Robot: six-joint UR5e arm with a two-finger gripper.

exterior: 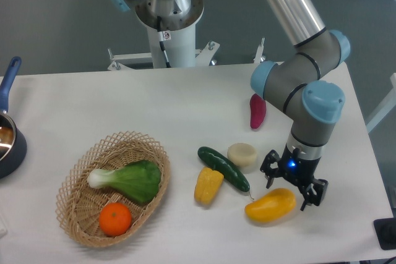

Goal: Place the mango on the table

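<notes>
The mango is glossy yellow-orange and lies on the white table at the front right, with its tapered end pointing left. My gripper points down over the mango's right end. Its two black fingers are spread apart, well above the fruit, and I see no squeeze on it. The mango looks to be resting on the tabletop.
Just left of the mango lie a corn cob, a dark green cucumber and a cream round piece. A purple sweet potato lies behind. A wicker basket holds a bok choy and a tangerine. A dark pan sits at the left edge.
</notes>
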